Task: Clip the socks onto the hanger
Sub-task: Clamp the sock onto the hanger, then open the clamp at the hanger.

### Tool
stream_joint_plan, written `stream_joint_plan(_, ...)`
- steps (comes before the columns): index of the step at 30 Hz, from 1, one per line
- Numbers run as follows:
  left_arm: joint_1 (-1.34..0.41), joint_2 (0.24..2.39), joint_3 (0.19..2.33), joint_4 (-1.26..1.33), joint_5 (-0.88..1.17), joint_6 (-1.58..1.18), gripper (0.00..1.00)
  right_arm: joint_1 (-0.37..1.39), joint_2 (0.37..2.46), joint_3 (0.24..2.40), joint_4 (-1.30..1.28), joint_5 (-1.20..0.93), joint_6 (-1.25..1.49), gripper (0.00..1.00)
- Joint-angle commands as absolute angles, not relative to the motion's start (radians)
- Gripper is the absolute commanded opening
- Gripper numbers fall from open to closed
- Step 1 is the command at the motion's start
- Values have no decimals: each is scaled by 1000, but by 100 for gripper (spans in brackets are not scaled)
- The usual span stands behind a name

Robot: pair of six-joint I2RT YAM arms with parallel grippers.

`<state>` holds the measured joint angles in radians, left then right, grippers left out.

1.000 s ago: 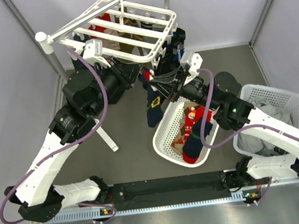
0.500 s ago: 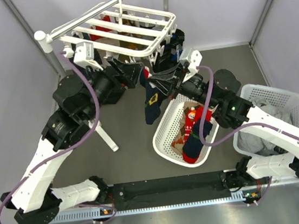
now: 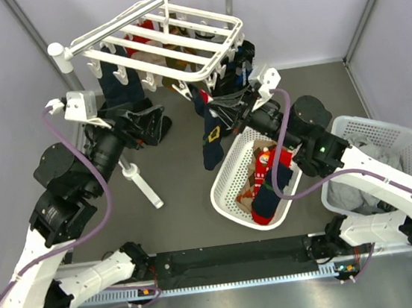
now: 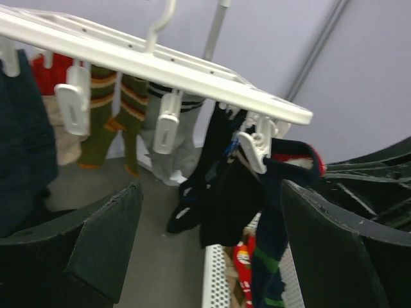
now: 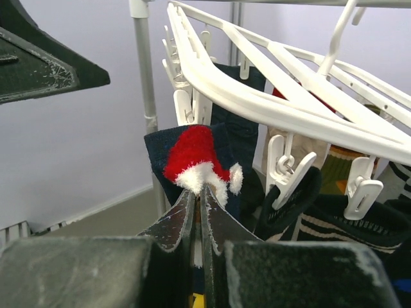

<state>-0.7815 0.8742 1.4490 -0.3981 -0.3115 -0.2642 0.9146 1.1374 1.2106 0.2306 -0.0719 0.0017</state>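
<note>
Your right gripper [image 5: 199, 200] is pressed together on the cuff of the navy sock with the yellow buckle mark [image 3: 211, 140]; it holds that cuff high, just under the corner of the large white plastic hanger of parallel bars [image 4: 160, 64] that is nearest to this arm, so that the rest of the sock hangs straight down below the hanger. The cuff is raised in this way because a small white dangling clip [image 5: 192, 108] sits directly above it; in the left wrist view the clip seems to have the cuff in its mouth, but I cannot tell surely if it bites.

Your left gripper [image 3: 154, 124] has its fingers wide apart and holds nothing; it stands below the hanger's left part, apart from the clips, so I judge it is free for the next sock.

Green and orange striped socks [image 4: 103, 128] hang already from clips further under the hanger; more red socks [image 3: 263, 205] wait in the white oval perforated plastic basket [image 3: 224, 178], which stands on the floor below and in front of the hanger.

Before you part the right fingers, please be sure the clip is holding; otherwise I think the sock may drop down toward the basket.
</note>
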Motion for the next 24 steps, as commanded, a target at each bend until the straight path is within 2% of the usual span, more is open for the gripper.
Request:
stream_joint_plan(1, -782, 864, 1417, -377, -416, -132, 91, 927, 1091, 1206, 241, -35, -32, 1)
stream_joint_plan(5, -781, 853, 1368, -309, -430, -65, 90, 927, 1081, 1193, 241, -34, -37, 1)
stream_joint_plan(9, -781, 868, 1336, -233, -443, -37, 83, 927, 1069, 1181, 239, -31, -44, 2)
stream_joint_plan(14, -781, 903, 1316, -106, -430, -22, 79, 925, 1054, 1166, 242, -25, -61, 3)
stream_joint_plan(24, -781, 994, 1365, -9, -437, -29, 69, 908, 1025, 1146, 230, -18, -84, 4)
